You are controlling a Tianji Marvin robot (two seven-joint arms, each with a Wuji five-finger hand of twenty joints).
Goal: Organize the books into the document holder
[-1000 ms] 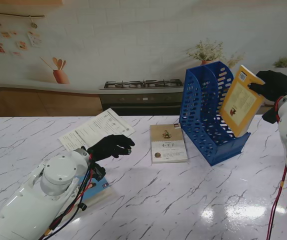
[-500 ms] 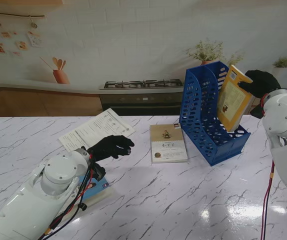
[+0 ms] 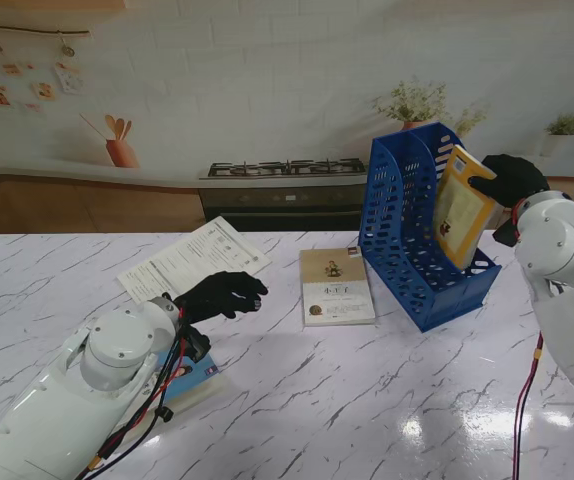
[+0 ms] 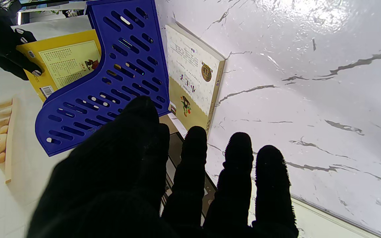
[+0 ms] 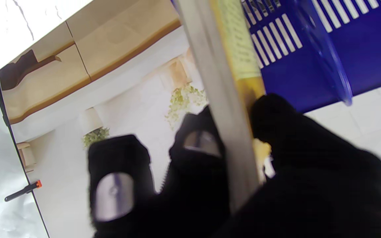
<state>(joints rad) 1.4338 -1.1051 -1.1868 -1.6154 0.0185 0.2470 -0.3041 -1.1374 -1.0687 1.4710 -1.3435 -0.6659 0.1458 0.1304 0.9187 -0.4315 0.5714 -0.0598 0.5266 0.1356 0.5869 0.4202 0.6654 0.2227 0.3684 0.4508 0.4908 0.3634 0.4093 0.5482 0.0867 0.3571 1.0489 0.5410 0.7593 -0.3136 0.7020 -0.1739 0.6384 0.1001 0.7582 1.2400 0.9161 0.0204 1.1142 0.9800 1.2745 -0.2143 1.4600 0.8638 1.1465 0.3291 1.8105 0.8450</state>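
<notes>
stand view, yellow book: the right hand (image 3: 512, 178) was clamped on the top corner of the yellow book (image 3: 461, 210), which stood tilted with its lower end down inside the blue document holder (image 3: 412, 225).
stand view, holder: it sat on the marble table (image 3: 367, 400), leaning open toward my right, near the far edge.
stand view, beige book: a beige book (image 3: 336, 285) lay flat on the table just beside the holder, on its left; whether they touched could not be told.
stand view, left hand: the left hand (image 3: 222, 295) hovered with fingers spread and nothing in it, near a printed sheet (image 3: 194, 257); a blue-covered book (image 3: 189, 380) lay partly under that arm, nearer to me.
left wrist view, books: the beige book (image 4: 193, 77) lay beside the holder's perforated wall (image 4: 111, 76), and the yellow book (image 4: 63, 61) showed behind that wall, pinched by the other hand.
left wrist view, fingers: the fingers (image 4: 195, 155) were apart and empty.
right wrist view, grip: thumb and fingers (image 5: 200, 148) squeezed the yellow book (image 5: 233, 49) across its thickness near one end, page edge showing.
handling, judged: the books looked like thin paperbacks, light, a little bendy, with glossy covers that could slip; a corner pinch would let one swing.
hold, judged: the flat beige book likely needs lifting by an overhanging or free edge, gripped across its thickness near the spine.
</notes>
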